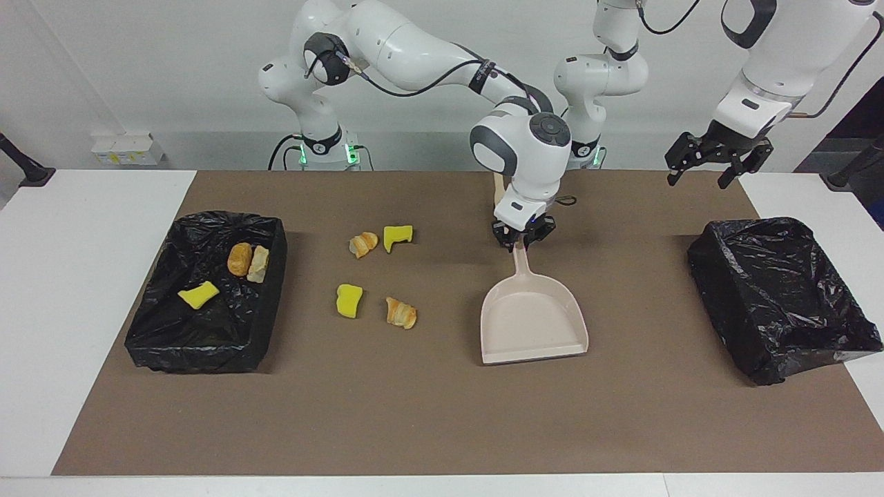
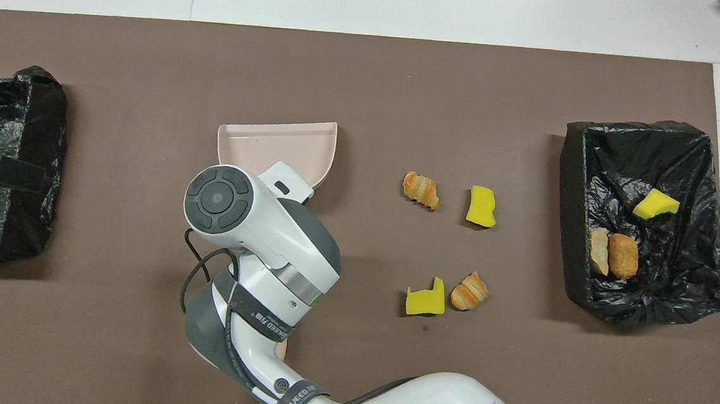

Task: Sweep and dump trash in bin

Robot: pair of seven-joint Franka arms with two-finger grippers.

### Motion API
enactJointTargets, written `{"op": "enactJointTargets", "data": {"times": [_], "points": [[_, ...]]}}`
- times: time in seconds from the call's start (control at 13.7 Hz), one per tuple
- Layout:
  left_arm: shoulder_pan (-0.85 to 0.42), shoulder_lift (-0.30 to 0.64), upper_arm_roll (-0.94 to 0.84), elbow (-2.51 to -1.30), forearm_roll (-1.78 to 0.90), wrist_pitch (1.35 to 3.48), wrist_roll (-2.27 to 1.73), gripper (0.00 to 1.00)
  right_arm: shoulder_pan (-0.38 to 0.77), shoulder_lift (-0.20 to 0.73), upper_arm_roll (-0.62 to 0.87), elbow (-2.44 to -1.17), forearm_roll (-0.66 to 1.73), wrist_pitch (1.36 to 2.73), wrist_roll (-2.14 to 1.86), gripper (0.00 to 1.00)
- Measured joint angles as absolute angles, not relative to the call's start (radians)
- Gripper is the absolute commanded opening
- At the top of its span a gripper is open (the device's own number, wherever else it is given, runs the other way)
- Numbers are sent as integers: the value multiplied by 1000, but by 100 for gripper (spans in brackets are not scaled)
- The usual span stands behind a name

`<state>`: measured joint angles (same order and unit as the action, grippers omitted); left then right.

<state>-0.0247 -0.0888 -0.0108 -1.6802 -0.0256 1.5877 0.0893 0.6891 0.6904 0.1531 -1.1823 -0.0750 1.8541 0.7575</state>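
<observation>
- The brown mat [image 1: 428, 428] covers the middle of the white table [image 1: 90, 276].
- One black-bagged bin [image 1: 166, 345] sits at the right arm's end of the mat; a second black-bagged bin [image 1: 780, 297] sits at the left arm's end.
- Three trash pieces lie in the first bin: a yellow sponge chunk [image 1: 198, 295], a golden bread piece [image 1: 239, 259] and a pale bread piece [image 1: 259, 264], the last two touching.
- Between that bin and the beige plastic dustpan [image 1: 533, 319], four pieces lie on the mat: a croissant piece [image 1: 363, 244] just beside a sponge chunk [image 1: 398, 237], nearer the robots; another sponge chunk [image 1: 349, 301] and croissant piece [image 1: 401, 313] farther out.
- The dustpan is mid-mat, handle toward the robots.
</observation>
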Motion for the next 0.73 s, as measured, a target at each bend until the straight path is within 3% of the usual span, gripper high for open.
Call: {"op": "enactJointTargets", "data": {"times": [0.44,0.66,0.73], "points": [[-25,-89,-5,-1683,-26,1588,89,100,670,691,150,-1255,-39,1991,801,0],[-25,-82,-5,-1688,-26,1619,89,100,662,689,150,-1264,-19,2004,802,38],[-25,-76,-5,-1690,-26,1633,89,100,658,688,150,-1264,-17,2004,802,47]]}}
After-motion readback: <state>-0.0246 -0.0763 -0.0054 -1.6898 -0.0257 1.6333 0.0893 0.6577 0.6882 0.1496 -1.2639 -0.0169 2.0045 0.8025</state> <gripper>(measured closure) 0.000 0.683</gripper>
